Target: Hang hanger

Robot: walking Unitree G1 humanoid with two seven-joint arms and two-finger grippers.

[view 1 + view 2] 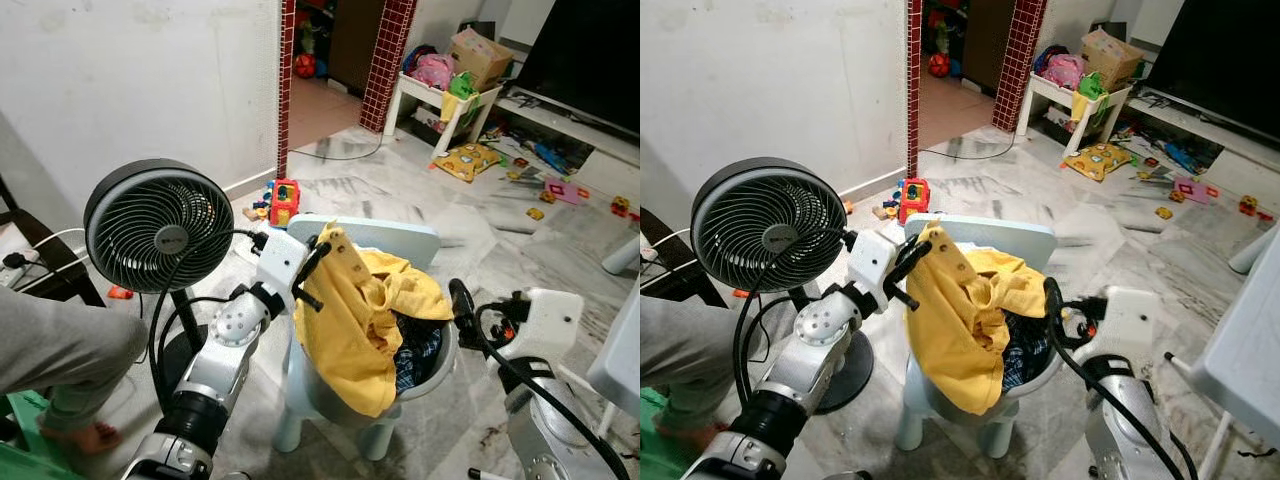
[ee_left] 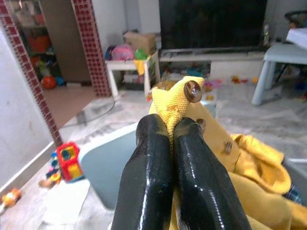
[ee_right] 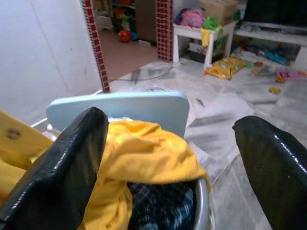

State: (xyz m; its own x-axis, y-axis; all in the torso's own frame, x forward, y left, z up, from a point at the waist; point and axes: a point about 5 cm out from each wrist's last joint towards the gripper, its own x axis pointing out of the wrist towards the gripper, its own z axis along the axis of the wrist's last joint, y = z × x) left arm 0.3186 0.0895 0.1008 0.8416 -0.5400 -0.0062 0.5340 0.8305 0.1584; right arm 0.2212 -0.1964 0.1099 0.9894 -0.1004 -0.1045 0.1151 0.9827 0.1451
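Yellow buttoned cotton shirt (image 1: 355, 310), centre frame, draped over a round grey laundry basket (image 1: 430, 375) on a pale blue plastic chair (image 1: 400, 235).
Left gripper (image 1: 322, 252) clenched on the shirt's edge; right gripper (image 3: 172, 158) stood released at lower right, beside the basket.

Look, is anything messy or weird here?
Yes. Toys are scattered over the floor, and the left gripper pinches a yellow shirt spilling out of the basin on a small chair.

Left pincer (image 1: 318, 262) pinches a yellow shirt (image 1: 355, 320) above the basket (image 1: 440, 365) on a blue chair (image 1: 400, 238), beside a fan (image 1: 160, 225).
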